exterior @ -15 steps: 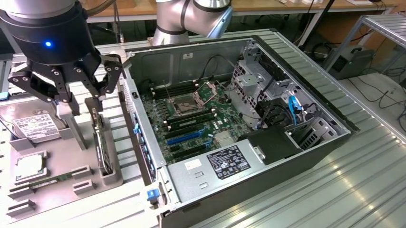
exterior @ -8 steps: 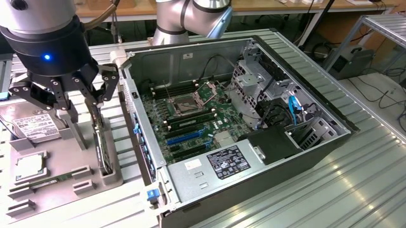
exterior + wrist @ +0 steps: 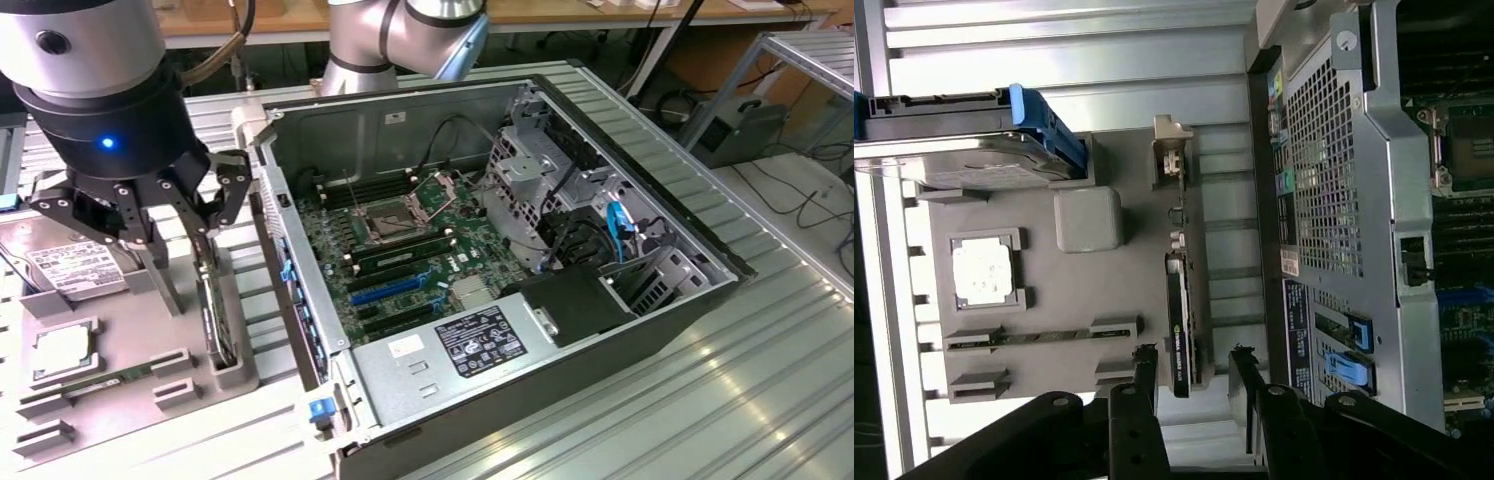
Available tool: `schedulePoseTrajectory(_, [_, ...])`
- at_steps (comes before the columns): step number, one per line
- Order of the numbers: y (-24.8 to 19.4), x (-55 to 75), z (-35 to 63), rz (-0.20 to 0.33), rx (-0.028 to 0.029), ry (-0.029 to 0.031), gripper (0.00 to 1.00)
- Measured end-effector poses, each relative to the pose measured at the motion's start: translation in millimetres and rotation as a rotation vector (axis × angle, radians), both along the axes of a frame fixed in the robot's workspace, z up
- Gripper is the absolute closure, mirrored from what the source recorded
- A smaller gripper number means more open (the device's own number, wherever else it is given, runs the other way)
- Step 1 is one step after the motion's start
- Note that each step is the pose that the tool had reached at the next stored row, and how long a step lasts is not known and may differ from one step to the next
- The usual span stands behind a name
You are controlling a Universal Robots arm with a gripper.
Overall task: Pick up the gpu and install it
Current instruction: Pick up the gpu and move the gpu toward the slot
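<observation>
The gpu (image 3: 214,310) is a thin dark card standing on its edge in a slot of the grey parts tray (image 3: 127,415), close beside the open computer case (image 3: 534,250). In the wrist view the gpu (image 3: 1179,310) runs lengthwise, with its pale metal bracket (image 3: 1172,165) at the far end. My gripper (image 3: 167,225) hangs just above the card, open. Its black fingertips (image 3: 1145,362) stand on either side of the card's near end and do not touch it; my gripper (image 3: 1194,370) holds nothing.
The tray also carries a silver hard drive (image 3: 67,265), a square processor (image 3: 60,345) and a slim memory stick (image 3: 107,378). The case's perforated back panel (image 3: 1334,200) stands right next to the gpu. Blue expansion slots (image 3: 380,290) lie on the motherboard inside the case.
</observation>
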State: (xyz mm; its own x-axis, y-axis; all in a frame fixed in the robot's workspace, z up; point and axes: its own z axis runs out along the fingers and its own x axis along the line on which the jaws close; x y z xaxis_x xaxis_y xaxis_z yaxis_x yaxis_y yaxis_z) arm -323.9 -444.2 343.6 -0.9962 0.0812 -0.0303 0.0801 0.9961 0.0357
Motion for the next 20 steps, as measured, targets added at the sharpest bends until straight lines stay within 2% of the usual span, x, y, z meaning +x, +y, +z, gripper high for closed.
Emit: schedulePoseTrajectory(20, [7.0,0.0,-43.3,-0.018,0.0001,-0.0002,0.58])
